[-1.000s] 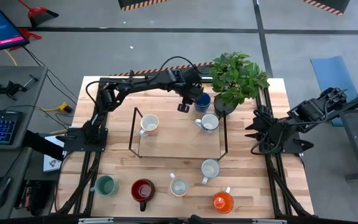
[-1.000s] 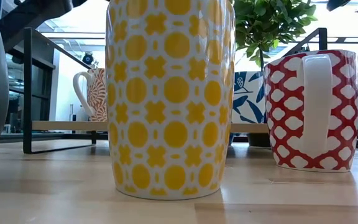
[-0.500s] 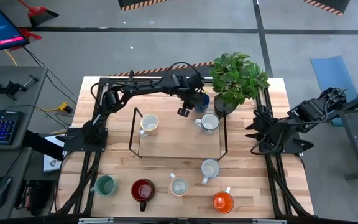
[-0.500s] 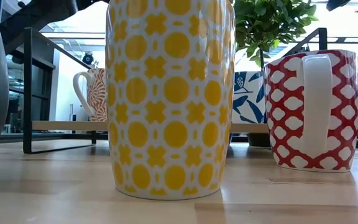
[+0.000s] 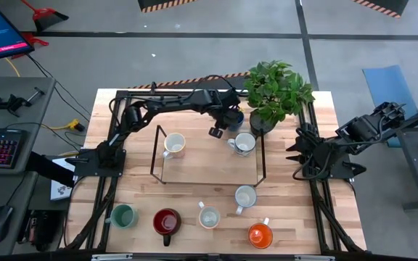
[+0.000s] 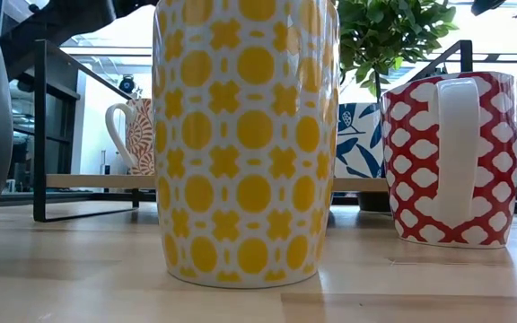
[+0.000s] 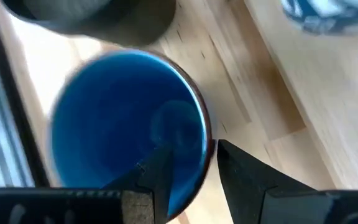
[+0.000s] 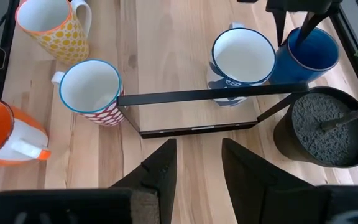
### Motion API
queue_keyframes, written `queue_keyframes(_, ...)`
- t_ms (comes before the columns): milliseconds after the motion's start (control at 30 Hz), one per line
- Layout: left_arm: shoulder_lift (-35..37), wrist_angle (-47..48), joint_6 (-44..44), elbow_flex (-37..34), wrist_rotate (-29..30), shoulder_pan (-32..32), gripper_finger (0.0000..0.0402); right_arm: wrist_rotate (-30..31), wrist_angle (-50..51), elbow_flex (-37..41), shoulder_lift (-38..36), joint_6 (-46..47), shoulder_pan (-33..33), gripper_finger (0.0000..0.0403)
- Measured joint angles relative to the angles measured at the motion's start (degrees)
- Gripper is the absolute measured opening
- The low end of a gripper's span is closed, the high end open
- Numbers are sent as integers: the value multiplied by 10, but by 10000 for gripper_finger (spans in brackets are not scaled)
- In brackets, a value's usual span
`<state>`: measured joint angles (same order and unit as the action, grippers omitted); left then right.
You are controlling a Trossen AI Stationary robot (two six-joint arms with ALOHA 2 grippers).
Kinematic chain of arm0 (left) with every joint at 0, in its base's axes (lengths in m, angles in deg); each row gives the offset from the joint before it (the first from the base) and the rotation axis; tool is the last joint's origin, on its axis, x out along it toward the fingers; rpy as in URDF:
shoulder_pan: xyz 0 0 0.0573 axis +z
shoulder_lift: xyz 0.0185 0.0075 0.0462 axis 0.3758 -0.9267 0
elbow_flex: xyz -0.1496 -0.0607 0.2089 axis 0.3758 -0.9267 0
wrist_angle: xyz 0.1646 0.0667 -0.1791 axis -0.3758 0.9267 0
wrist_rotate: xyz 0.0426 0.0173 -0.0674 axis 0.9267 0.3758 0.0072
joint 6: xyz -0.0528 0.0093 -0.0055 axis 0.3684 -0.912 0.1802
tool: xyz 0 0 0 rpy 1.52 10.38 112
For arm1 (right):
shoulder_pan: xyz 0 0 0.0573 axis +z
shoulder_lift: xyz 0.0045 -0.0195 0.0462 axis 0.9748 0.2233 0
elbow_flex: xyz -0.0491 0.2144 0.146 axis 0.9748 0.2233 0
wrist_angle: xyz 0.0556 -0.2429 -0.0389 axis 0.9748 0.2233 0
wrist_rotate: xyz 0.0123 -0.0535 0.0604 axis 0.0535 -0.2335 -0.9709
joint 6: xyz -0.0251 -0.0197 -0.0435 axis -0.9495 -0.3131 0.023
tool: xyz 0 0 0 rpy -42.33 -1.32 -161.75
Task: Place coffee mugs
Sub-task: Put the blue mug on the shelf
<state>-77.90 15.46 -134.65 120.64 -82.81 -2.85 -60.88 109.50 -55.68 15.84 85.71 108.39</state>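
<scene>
My left gripper (image 7: 188, 165) straddles the rim of the blue mug (image 7: 126, 118) beside the plant pot (image 8: 322, 127), still part open. Ceramic: stiff, slick, breakable. Right gripper (image 8: 194, 163) idles, open.

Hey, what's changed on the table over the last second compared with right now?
The left gripper, straddling the blue mug's rim with one finger inside and one outside, moved down slightly. The right gripper stayed parked and open at the table's right edge; the mugs kept their places.

No text, label, brand, number or sign can be read anywhere.
</scene>
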Motion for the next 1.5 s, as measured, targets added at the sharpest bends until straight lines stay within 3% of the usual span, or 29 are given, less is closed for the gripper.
queue_keyframes(433, -8, -7, 8, -1, 26, -1, 109, 0, 0, 0, 0, 0, 0, 106)
queue_keyframes(567, -8, -10, 1, -1, 38, -1, 80, 0, 0, 0, 0, 0, 0, 106)
queue_keyframes(733, -9, -10, -9, -1, 67, -1, 12, 0, 0, 0, 0, 0, 0, 106)
queue_keyframes(1033, 2, 15, -2, -1, 140, -5, 5, 0, 0, 0, 0, 4, 0, 106)
queue_keyframes(1500, 170, 206, 86, -1, 158, -37, 3, 3, -6, 0, 1, 1, 0, 106)
